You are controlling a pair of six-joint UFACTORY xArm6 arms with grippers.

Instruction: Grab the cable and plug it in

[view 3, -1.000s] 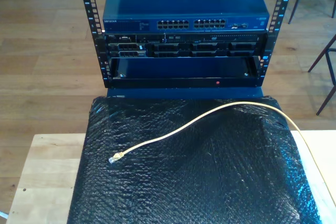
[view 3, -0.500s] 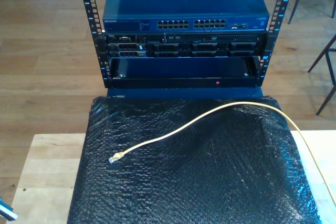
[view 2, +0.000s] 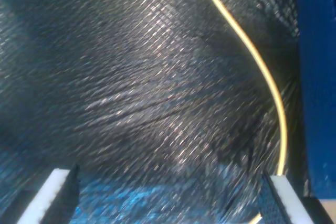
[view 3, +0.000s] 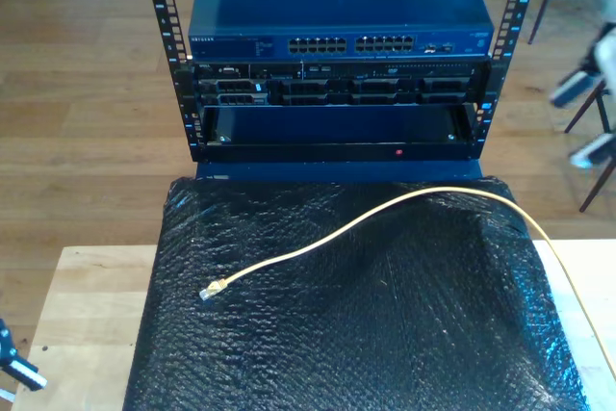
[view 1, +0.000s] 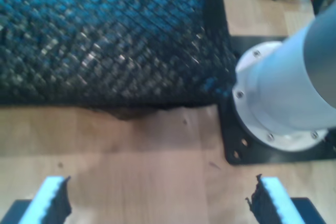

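Black bubble wrap [view 3: 385, 334] under the loose cable [view 3: 318, 245]
My first gripper [view 1: 157, 203] and my second gripper [view 2: 173, 198] both gape, cable beyond second, ungrasped

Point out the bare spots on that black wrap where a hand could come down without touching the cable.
Free: the black wrap below the cable, toward the exterior view's bottom edge, and the wrap's corner at that view's upper left. Crowded: the diagonal strip from the plug up to the bend near the rack.
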